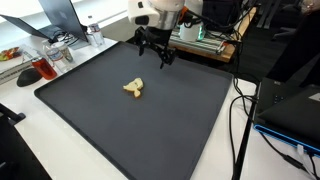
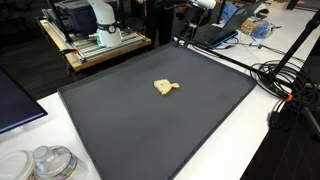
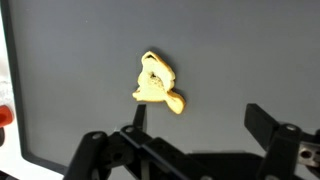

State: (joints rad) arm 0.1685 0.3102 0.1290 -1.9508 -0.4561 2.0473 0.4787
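Robot arm moving over the work surface: the gripper (image 1: 154,55) hangs above the edge of the dark mat (image 1: 90,110) nearest the robot's base, jaws spread wide and holding nothing. The yellow piece of bread (image 1: 134,89) lies alone near the mat's middle, well apart from the gripper and clear of every edge, so reachable from any side.

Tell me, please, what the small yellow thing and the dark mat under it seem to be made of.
The small yellow thing looks like bread or toast, though I cannot be sure: rounded lumps, a browner crust edge. The dark mat looks like matte rubber or foam: flat, dull grey, no glare, no visible weave.
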